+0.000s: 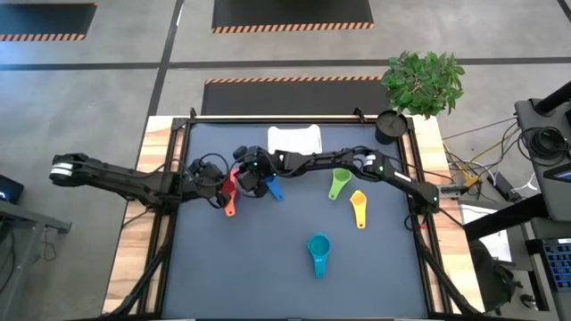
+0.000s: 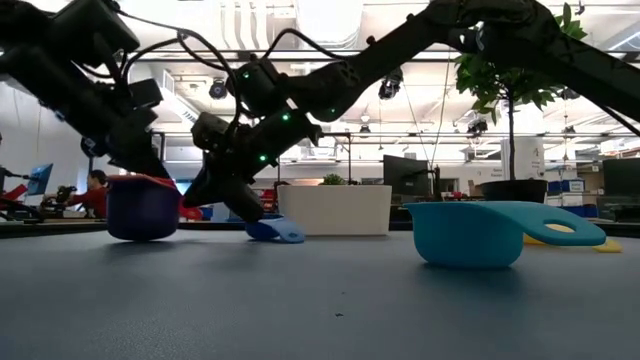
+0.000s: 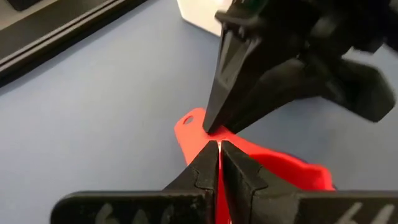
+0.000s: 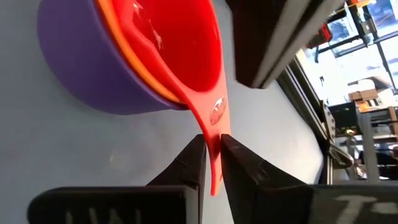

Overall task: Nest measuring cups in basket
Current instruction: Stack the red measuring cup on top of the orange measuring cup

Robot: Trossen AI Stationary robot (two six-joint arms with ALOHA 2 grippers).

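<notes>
A red measuring cup [image 4: 180, 37] sits nested in an orange cup [image 4: 134, 65], which sits in a purple cup [image 2: 140, 212] standing on the table. My right gripper [image 4: 211, 149] reaches in from the right and is shut on the red cup's handle. My left gripper [image 3: 217, 146] is shut just above the root of that handle, facing the right gripper's fingertips. Blue [image 1: 274, 189], green [image 1: 339, 185], yellow [image 1: 359, 210] and teal [image 1: 318, 253] cups lie apart on the mat. The white basket [image 1: 294, 140] stands at the far side. My right gripper pinches the red cup's handle [image 4: 214, 124] between its two fingers, about halfway along it. The fingers slant down from the table's right. The cup stays nested in the orange and purple cups on the table. My left gripper: I cannot tell whether its shut fingertips touch the red cup.
A plant in a black round pot stands at the far right corner. The blue cup lies right beside the right gripper. People sit in the room beyond the table [image 2: 95, 190].
</notes>
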